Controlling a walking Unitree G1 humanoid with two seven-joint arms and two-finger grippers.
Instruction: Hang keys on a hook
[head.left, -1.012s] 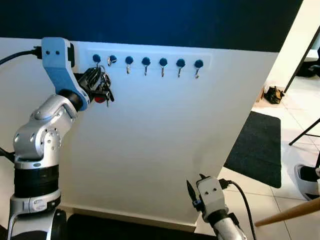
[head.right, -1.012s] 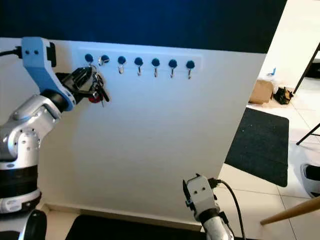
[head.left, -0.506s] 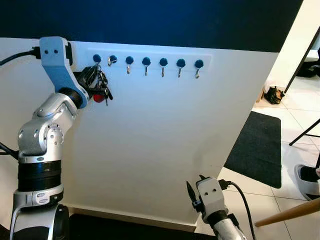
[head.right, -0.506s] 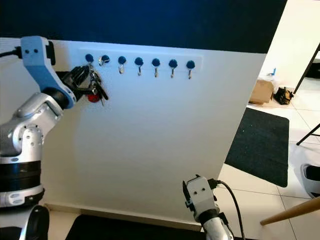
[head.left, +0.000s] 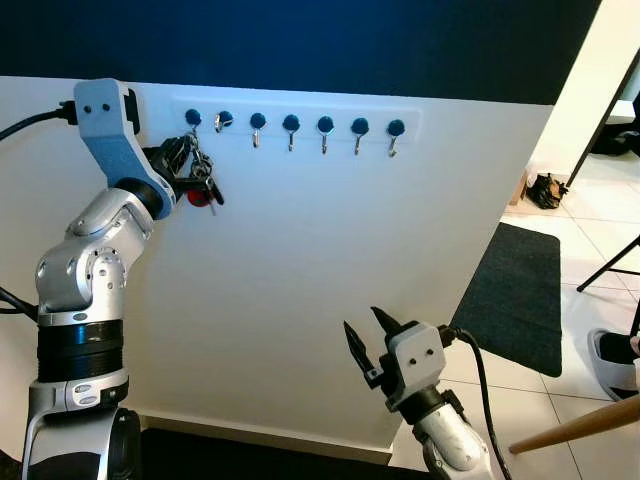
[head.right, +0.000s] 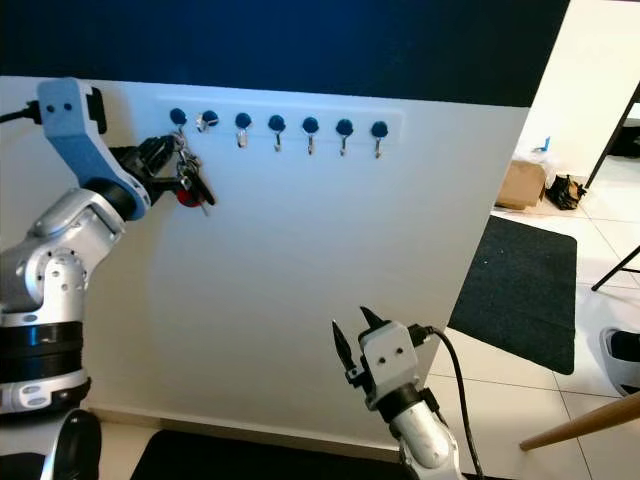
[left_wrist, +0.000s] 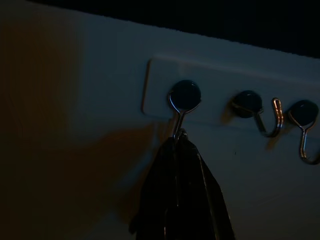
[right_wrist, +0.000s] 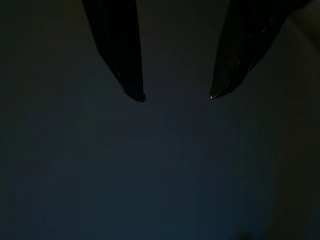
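1. Since a second ago: right gripper (head.left: 367, 343) raised from low by the wall's foot to a higher pose with both black fingers spread wide; left arm drawn a little back toward the left end of the hook rail, keys carried along with it.
2. Left gripper (head.left: 183, 160): up at the rail's left end, fingers closed around the keys (head.left: 203, 180); in the left wrist view, the dark fingers (left_wrist: 180, 195) pressed together directly beneath the first hook.
3. Keys: a dark bunch with a red tag (head.right: 187, 197), dangling just below the leftmost hook (left_wrist: 183, 102) of the white hook rail (head.left: 410, 118); bunch's long axis vertical, flat against the white wall (head.left: 320, 290).
4. Key ring: appears threaded on, or right at, the curl of that leftmost hook; too dim in the wrist view to say whether seated or merely touching.
5. Deciding relation: hook straight above the pinch, ring at the hook's tip, so only a small lift-and-settle likely needed before release, provided the ring really sits over the curl.
6. Nearer arm: left by far; right gripper well apart, low in front of the wall, not involved.
7. Other six hooks to the right along the rail: bare.
8. Risk, as a judgement: opening early could drop the bunch down the wall.
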